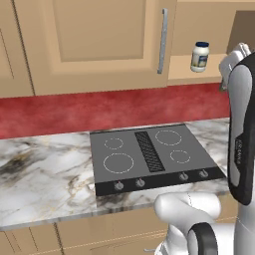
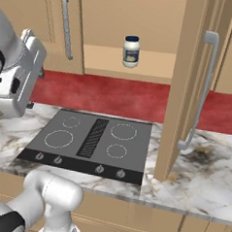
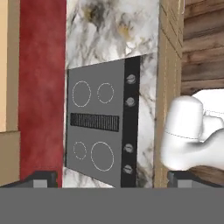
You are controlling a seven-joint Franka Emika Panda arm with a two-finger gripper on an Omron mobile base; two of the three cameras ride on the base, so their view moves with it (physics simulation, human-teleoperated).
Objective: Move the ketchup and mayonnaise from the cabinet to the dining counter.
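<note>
Gripper (image 3: 111, 179) spread wide, empty, pointed down over cooktop (image 3: 98, 127) on marble worktop (image 1: 45, 174). Mayonnaise (image 2: 131, 52) upright on open cabinet (image 2: 109, 20) shelf, above red backsplash (image 2: 104, 95), well apart from gripper.

One mayonnaise jar (image 2: 131, 51), one cooktop (image 2: 89, 142), four knobs.

The white arm rises from its base at the front edge of the worktop, its rounded elbow joint low and close to the drawer fronts. The forearm stands nearly upright, dark-sleeved, with the wrist lifted high beside the cabinet's lower edge. The gripper (image 3: 112, 178) points downward at the worktop, rolled sideways, its two dark fingertips (image 3: 41, 178) spread wide apart, nothing between them.
</note>
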